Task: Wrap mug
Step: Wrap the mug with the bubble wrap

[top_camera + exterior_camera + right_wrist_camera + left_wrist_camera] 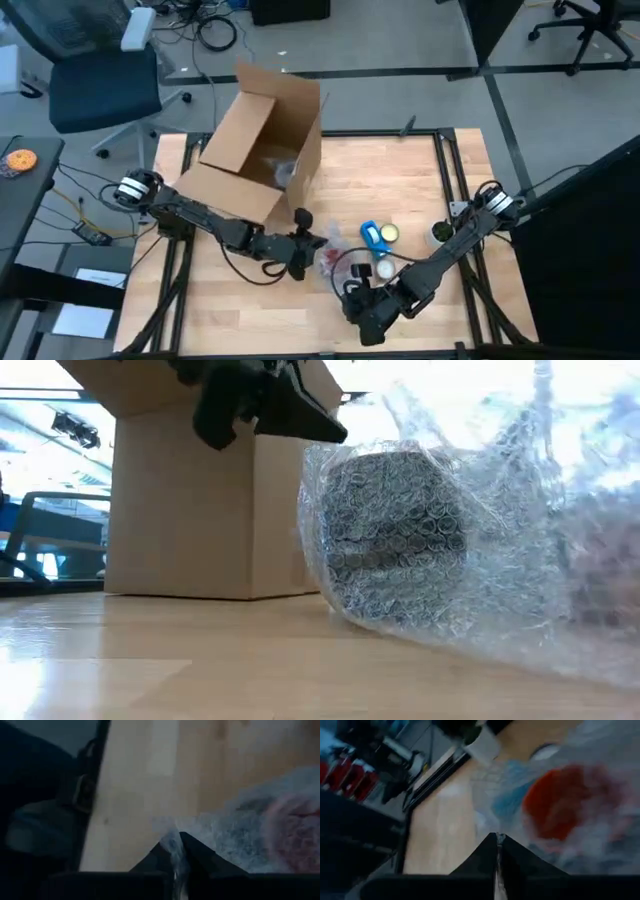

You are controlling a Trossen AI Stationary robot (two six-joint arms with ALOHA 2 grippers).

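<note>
A mug (560,805) that shows red through a sheet of clear bubble wrap (335,262) stands on the wooden table, near its middle. In the low view the wrap (480,560) covers the mug (395,540) and spreads to the right. My left gripper (306,248) is just left of the bundle, shut on the wrap. My right gripper (355,295) is on the bundle's near side, also shut on the wrap. My left gripper pinches a thin edge of the bubble wrap (498,839) between its two fingers, coming at it from the table's left. The wrap runs from the fingers over the mug, which rests on the table. My right gripper pinches the bubble wrap's near edge (172,844) between its two fingers, low over the table, coming from the near right. The sheet spreads from the fingers toward the mug (300,832); one layer or several, I cannot tell.
An open cardboard box (262,140) stands upright at the table's far left, close behind my left arm. A blue thing (370,236), a yellow one (389,233) and a white one (384,270) sit right of the bundle. Bare wood (230,310) lies near left.
</note>
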